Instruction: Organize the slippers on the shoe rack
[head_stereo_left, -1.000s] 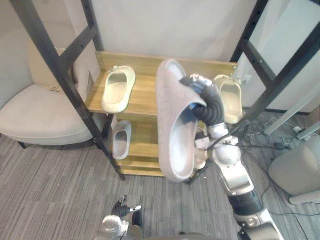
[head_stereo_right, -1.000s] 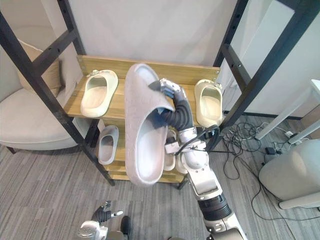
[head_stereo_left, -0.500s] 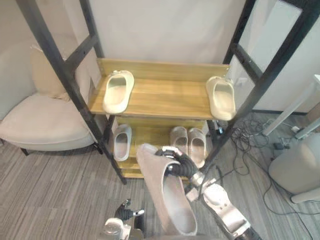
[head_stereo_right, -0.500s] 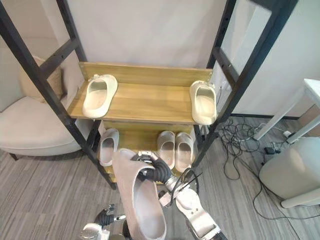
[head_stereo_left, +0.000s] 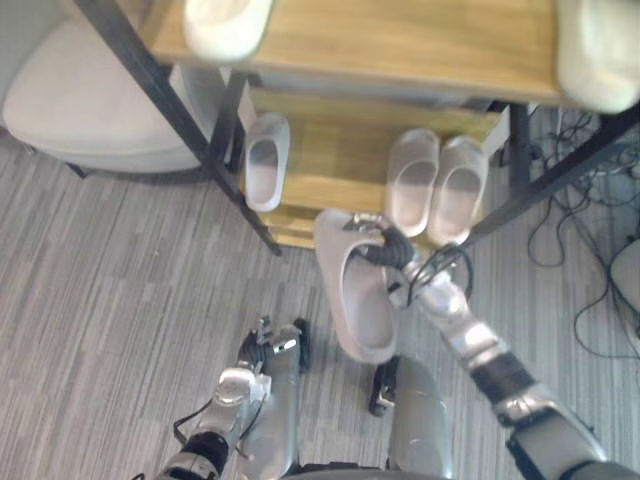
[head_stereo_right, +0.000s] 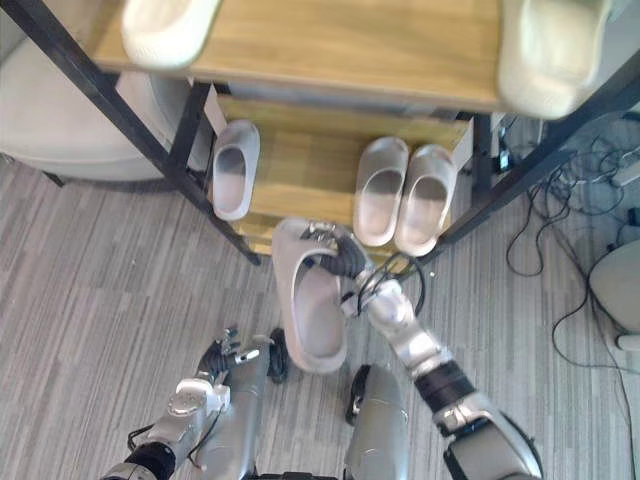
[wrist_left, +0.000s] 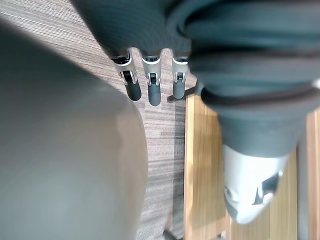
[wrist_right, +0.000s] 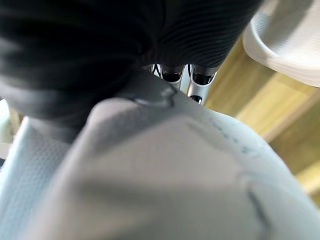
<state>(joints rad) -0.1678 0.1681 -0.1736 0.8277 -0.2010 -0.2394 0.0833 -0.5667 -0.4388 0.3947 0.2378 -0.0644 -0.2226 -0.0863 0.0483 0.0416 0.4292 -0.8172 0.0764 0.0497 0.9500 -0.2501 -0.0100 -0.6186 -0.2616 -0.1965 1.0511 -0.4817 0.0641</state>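
Grey striped carpet (head_stereo_left: 120, 300) underfoot. A wooden shoe rack on black metal posts (head_stereo_left: 330, 165) runs across the top of both head views.

My right hand (head_stereo_left: 385, 250), frame centre: fingers curled tight over the rim of a large pale grey foam slipper (head_stereo_left: 355, 300), clamped on the end nearest the rack. The slipper runs lengthwise down the frame with its opening facing up at me. The held end overlaps the front edge of the lower shelf and the rest lies over carpet. Cannot tell whether it touches the floor. In the right wrist view its pale surface sits right up close, with my fingers (wrist_right: 172, 75) beyond it.

Just above the hand, on the lower shelf: a pair of pale pinkish-grey slippers (head_stereo_left: 412, 180) side by side, touching. Left on the same shelf, well apart from them: a single small grey slipper (head_stereo_left: 265, 160).

Upper shelf: a cream slipper at upper left (head_stereo_left: 225, 20) and a second cream slipper at upper right (head_stereo_left: 600, 55).

Upper left corner: beige armchair (head_stereo_left: 90, 100). Right edge: loose dark cables (head_stereo_left: 585, 250) on the carpet.

My left hand (head_stereo_left: 265, 345), low and left of centre: fingers loose and apart, holding nothing. In its wrist view the fingertips (wrist_left: 154, 95) point at carpet.
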